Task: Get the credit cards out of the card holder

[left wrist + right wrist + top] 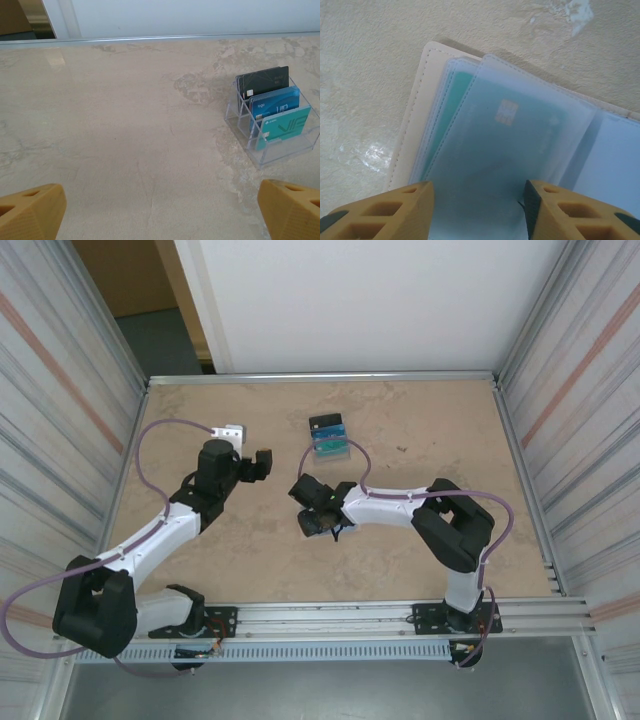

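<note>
The card holder (415,125) lies open on the table, with a cream outer edge and pale blue see-through sleeves. A teal credit card (505,130) with a gold chip sits inside the front sleeve, and a greener card edge (451,97) shows in the sleeve behind. My right gripper (479,210) is low over that front sleeve, its fingers (395,210) half apart with the sleeve's flat face between them. In the top view the right gripper (312,512) is at mid-table. My left gripper (264,465) is to its left, wide open (160,212) over bare table.
A clear plastic stand (240,117) holds a black, a blue and a teal card upright, at the back middle of the table (328,437). Metal walls close in the table on both sides, with a rail along the near edge (350,615).
</note>
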